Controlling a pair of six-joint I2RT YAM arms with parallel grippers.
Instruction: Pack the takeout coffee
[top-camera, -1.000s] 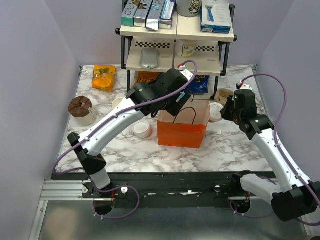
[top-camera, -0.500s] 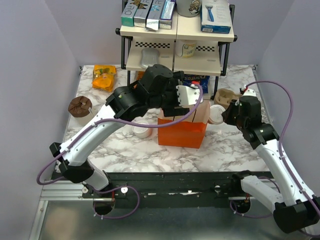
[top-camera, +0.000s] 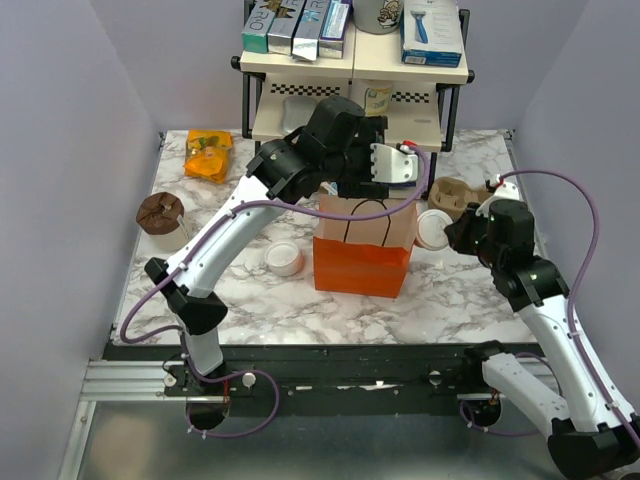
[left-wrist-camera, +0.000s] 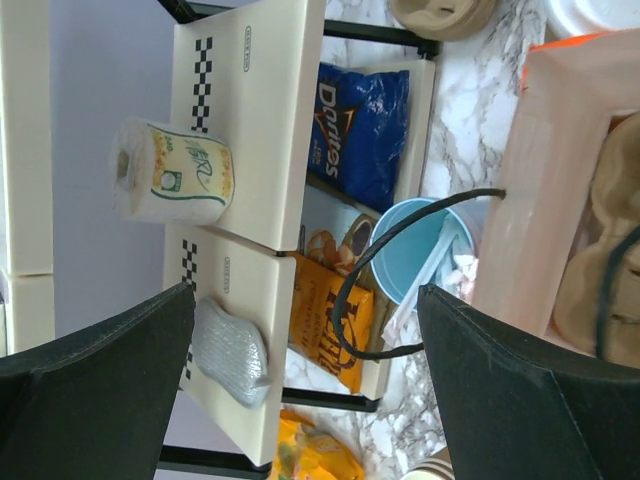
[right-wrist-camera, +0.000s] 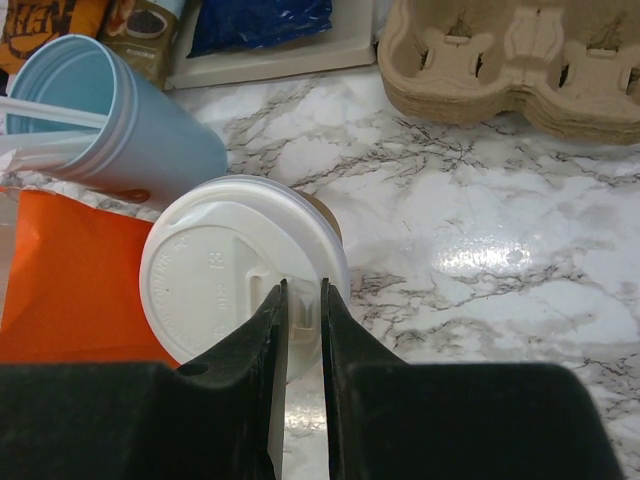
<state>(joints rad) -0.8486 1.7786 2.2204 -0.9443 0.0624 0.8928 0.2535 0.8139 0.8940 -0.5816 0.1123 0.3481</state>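
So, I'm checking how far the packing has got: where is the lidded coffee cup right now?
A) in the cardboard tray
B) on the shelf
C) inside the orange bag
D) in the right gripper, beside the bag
D: the coffee cup is held up by the right gripper outside the orange bag, and the right wrist view shows its white lid next to the bag's edge.

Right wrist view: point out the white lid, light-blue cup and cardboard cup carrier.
white lid (right-wrist-camera: 215, 265), right wrist view, flat top
light-blue cup (right-wrist-camera: 160, 140), right wrist view, side wall
cardboard cup carrier (right-wrist-camera: 470, 95), right wrist view, front wall
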